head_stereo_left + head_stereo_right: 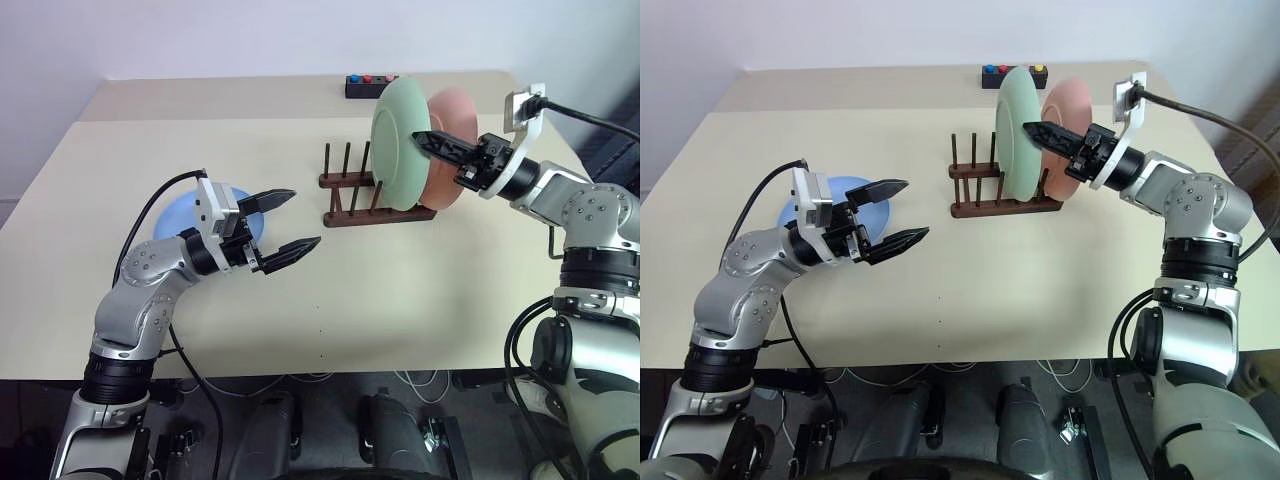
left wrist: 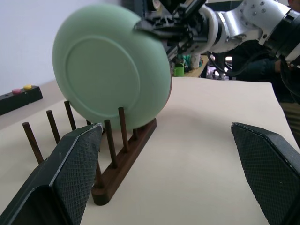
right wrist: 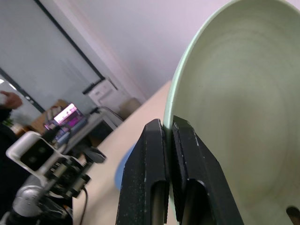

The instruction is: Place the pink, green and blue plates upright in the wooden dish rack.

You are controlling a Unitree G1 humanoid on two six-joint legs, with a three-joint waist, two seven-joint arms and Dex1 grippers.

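Item one, my right tool (image 1: 437,139): fingers pressed together on the rim of the green plate (image 1: 400,145), which my right wrist camera shows pinched between them. Item two, wooden dish rack (image 1: 352,195): holds the green plate upright among its pegs, the pink plate (image 1: 452,150) upright just behind it. Item three, left tool (image 1: 285,222): spread wide, holding nothing (near the blue plate (image 1: 830,192), flat on the counter (image 1: 400,300)).

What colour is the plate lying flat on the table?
Light blue, best seen in the right eye view, behind the left tool.
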